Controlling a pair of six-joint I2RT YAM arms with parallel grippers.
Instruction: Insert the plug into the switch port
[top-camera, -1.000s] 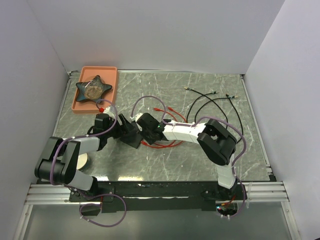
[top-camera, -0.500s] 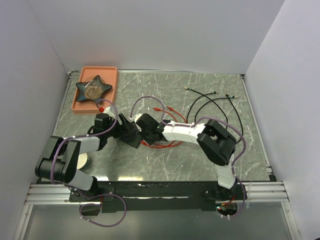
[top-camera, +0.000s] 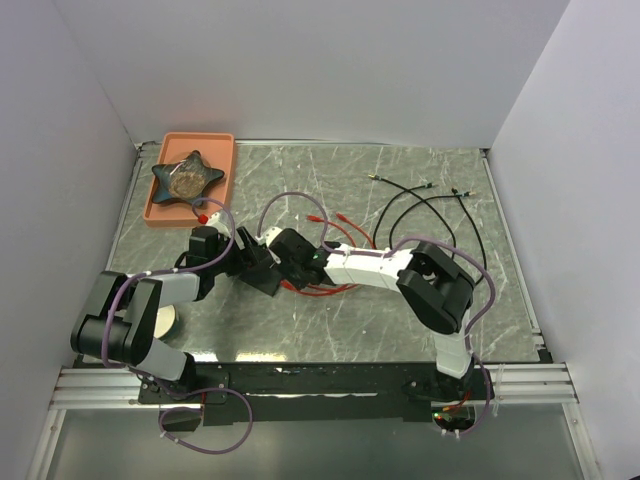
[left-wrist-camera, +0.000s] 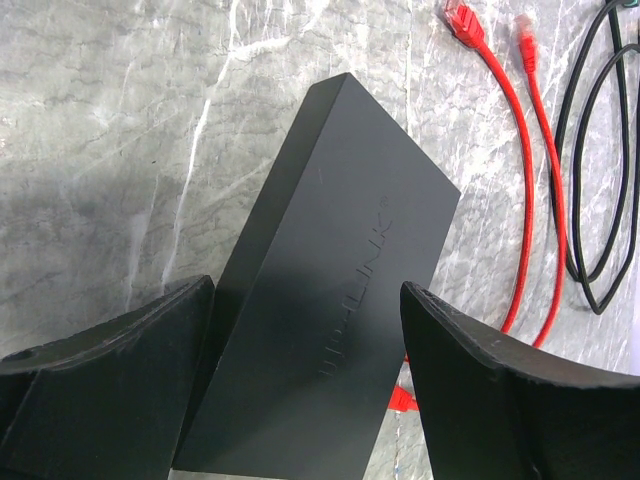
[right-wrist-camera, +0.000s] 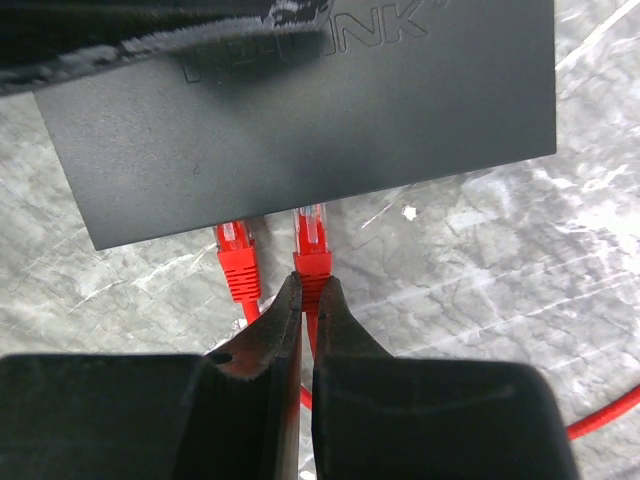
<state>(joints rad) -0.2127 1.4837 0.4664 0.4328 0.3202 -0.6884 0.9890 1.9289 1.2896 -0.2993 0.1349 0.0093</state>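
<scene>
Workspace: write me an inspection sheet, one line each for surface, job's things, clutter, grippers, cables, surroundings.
Surface: grey marbled table, scratched.
Job's things: black switch at centre-left; red plug with its tip at the switch's port edge, seating not visible; second red plug beside it.
Clutter: orange tray holding a star-shaped dish; white round object by the left arm.
Grippers: left gripper wide, fingers against both sides of the switch; right gripper shut on the plug.
Cables: red cable lying loose; black cables at far right.
Surroundings: white walls; metal rail at the near edge.
</scene>
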